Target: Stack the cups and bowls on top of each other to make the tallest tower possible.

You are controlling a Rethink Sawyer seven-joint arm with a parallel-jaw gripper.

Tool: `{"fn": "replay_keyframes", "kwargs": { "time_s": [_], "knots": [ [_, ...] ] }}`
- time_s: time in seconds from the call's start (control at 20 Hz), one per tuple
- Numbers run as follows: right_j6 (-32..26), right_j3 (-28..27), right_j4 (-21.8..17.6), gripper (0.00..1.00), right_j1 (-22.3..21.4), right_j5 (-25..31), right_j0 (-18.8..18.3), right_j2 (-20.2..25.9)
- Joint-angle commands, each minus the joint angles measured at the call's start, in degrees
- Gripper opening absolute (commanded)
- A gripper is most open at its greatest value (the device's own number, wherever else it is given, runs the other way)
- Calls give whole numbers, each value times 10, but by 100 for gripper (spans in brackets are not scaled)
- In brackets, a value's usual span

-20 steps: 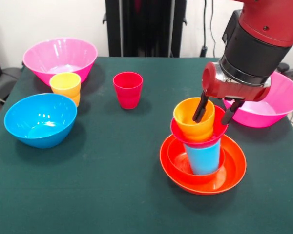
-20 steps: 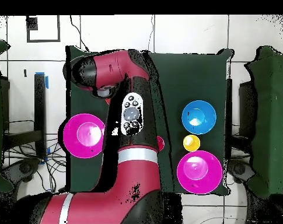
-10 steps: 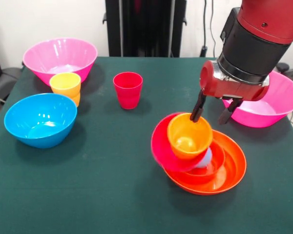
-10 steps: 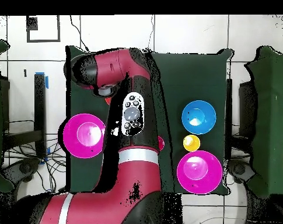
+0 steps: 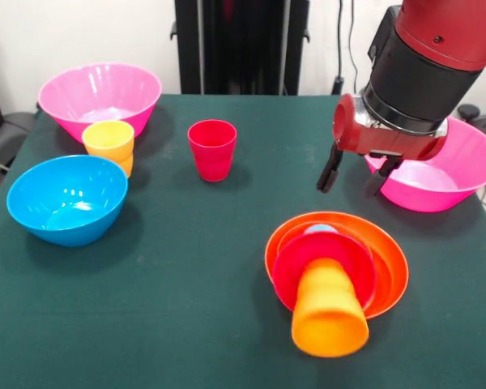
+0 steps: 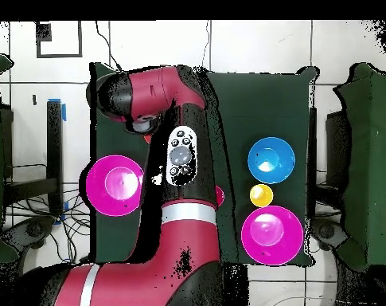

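A dark green table (image 5: pixel 186 267) carries two pink bowls, upper left (image 5: pixel 100 96) and right edge (image 5: pixel 445 166), a blue bowl (image 5: pixel 67 198), yellow cup (image 5: pixel 108 143), red cup (image 5: pixel 212 148), and a wide orange bowl (image 5: pixel 389 267) lower right.

The red and black arm (image 5: pixel 425 65) is hung in from above, wrist vertical; the tool (image 5: pixel 352 174) is held empty, fingers (image 5: pixel 329 171) spread apart
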Motion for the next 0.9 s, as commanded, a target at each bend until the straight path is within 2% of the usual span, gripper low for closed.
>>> {"fn": "replay_keyframes", "kwargs": {
  "time_s": [0.05,0.9],
  "knots": [
    [-13,8,9,100,3,60,-8,38],
    [-17,15,10,100,-3,60,-11,38]
  ]
}}
